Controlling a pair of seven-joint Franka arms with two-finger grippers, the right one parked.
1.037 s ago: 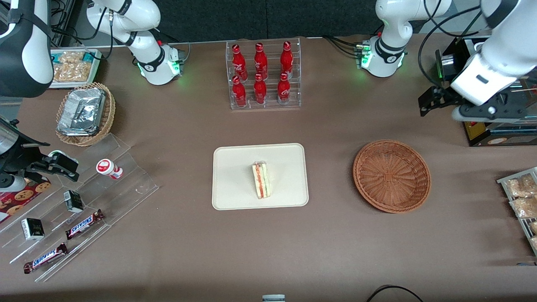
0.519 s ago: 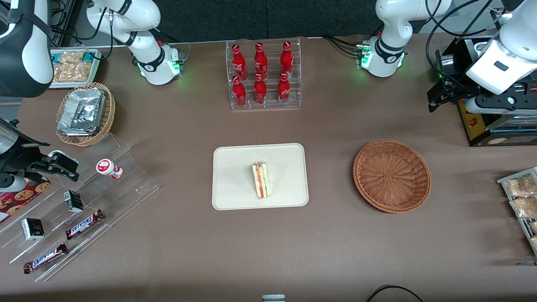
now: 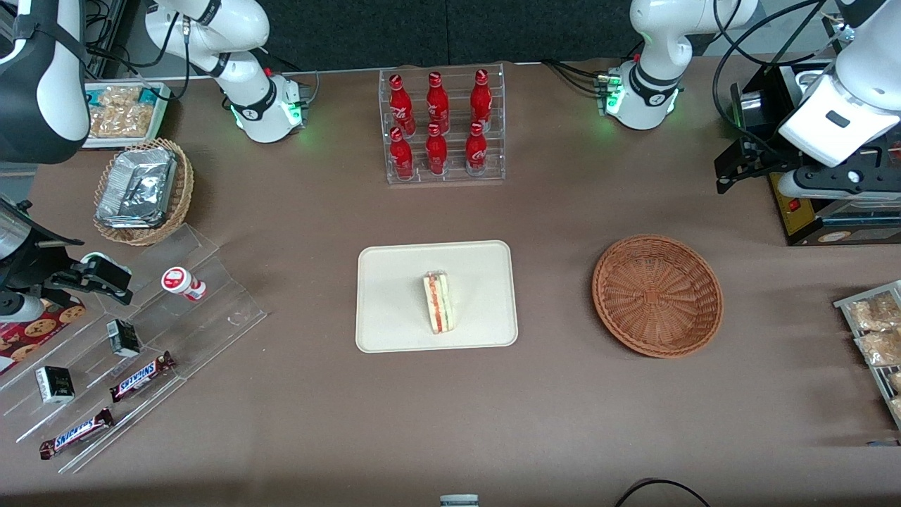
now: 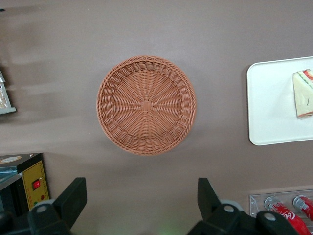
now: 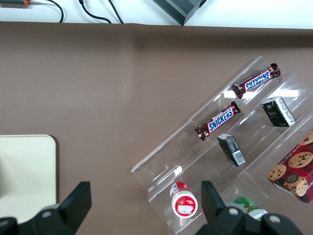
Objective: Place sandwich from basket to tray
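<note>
The sandwich (image 3: 439,303) lies on the cream tray (image 3: 394,282) near the table's middle; its striped filling edge shows in the left wrist view too, sandwich (image 4: 303,93) on tray (image 4: 269,103). The reddish-brown wicker basket (image 3: 657,294) sits empty beside the tray, toward the working arm's end, and the basket (image 4: 146,104) has nothing in it. My gripper (image 3: 732,165) hangs high above the table, farther from the front camera than the basket. The gripper (image 4: 142,200) is open, fingers wide apart, holding nothing.
A clear rack of red bottles (image 3: 441,127) stands farther back than the tray. A black and yellow machine (image 3: 809,204) sits under the gripper. Snack packs (image 3: 873,331) lie at the working arm's end. Stepped acrylic racks (image 3: 127,352) and a tan foil-pack basket (image 3: 143,189) occupy the parked arm's end.
My gripper has risen a little, with a slight sideways shift. The sandwich and basket have not moved.
</note>
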